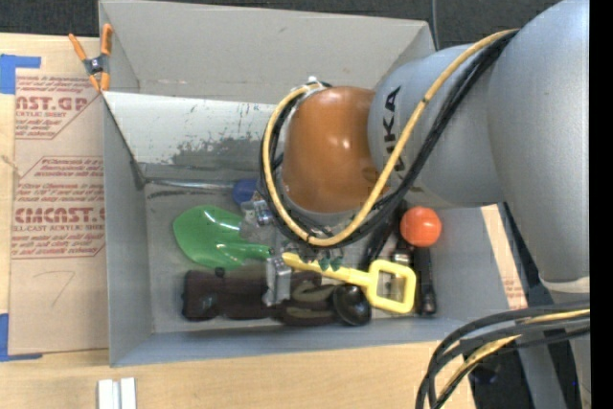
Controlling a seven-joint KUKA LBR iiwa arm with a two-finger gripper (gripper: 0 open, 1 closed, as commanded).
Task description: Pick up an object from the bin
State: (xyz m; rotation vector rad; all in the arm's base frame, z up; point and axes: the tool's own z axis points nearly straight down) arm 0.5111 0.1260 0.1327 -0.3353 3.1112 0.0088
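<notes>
Big arm [536, 110] hides much. We see gripper [279, 279] (open or closed, we can't tell) low over brown lump [220, 294] at bin [124, 244] front; lump lies long, stretching left from gripper.

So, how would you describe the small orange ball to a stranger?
Look at the right side of the grey metal bin, beside the robot's arm. The small orange ball lies there, next to the flat yellow plastic tool with a square hole. It alone is round; its neighbours are flat or long.
</notes>
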